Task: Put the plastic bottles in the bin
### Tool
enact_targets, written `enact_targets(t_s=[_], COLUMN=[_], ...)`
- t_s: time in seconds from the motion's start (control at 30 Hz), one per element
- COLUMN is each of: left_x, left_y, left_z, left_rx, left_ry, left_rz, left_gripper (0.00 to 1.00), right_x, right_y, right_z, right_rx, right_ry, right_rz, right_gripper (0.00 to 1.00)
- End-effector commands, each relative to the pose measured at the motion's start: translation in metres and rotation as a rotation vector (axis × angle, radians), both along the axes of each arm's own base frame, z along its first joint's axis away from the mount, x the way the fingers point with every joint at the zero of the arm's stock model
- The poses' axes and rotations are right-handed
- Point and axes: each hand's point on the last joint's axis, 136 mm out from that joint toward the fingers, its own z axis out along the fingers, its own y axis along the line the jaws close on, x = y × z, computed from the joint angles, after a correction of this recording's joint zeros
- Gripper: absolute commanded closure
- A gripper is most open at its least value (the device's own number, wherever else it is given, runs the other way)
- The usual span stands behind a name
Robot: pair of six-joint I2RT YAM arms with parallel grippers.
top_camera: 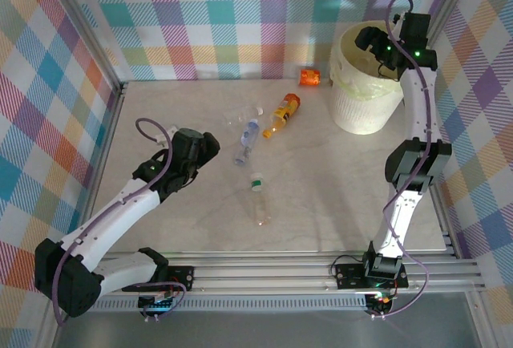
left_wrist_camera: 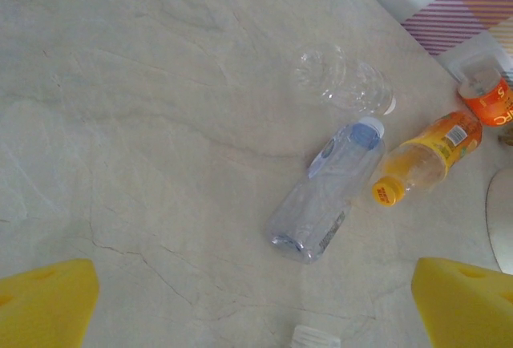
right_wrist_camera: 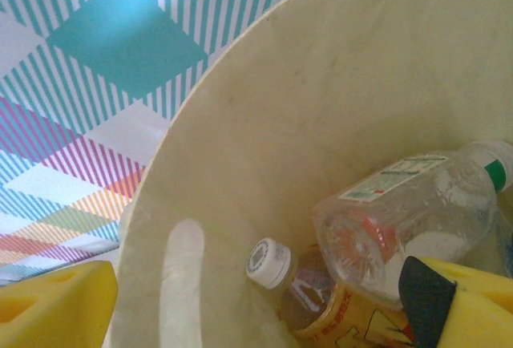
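Over the bin at the far right corner, I see my right gripper with its fingers spread and nothing between them. Two plastic bottles lie inside the bin below it. My left gripper hovers with its jaws wide apart above the table, where a blue-labelled bottle lies among four others.

The top external camera looks steeply down from high above the near edge, far enough back to take in the whole pale marbled table. The left wrist camera faces down at that tabletop from moderately near, sharing the clear blue-labelled plastic bottle and the orange yellow-capped plastic bottle with it. The right wrist camera peers closely into the round white bin, which stands at the overhead view's far right.
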Motion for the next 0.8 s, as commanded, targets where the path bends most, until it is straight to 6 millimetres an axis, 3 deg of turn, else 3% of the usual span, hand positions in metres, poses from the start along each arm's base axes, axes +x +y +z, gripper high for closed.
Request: enact_targets(t_s=[0.0, 0.2, 0.5, 0.6, 0.77], left_x=[0.004, 0.006, 0.010, 0.009, 0.006], left_y=[-0.003, -0.010, -0.031, -0.040, -0.051], left_z=[-0.005, -0.006, -0.032, -0.044, -0.060], left_rx=[-0.012, -0.031, -0.065, -0.077, -0.074], left_ry=[-0.001, -0.009, 0.080, 0.116, 0.164], left_rz=[-0.024, -0.060, -0.128, -0.150, -0.166], left_gripper=[0.00, 0.00, 0.00, 0.00, 0.00], right_x=[-0.019, -0.043, -0.118, -0.148, -0.191], right_y=[0.007, 0.026, 0.075, 0.098, 0.137], right_z=[0.045, 0.062, 0.066, 0.055, 0.016], right_rx=[0.000, 0.000, -0.029, -0.045, -0.085], right_ry=[-0.105, -0.176, -0.271, -0.285, -0.257], right_rz=[0.043, 0.126, 0.273, 0.336, 0.408], right_gripper=[0.07, 0.03, 0.00, 0.00, 0.00])
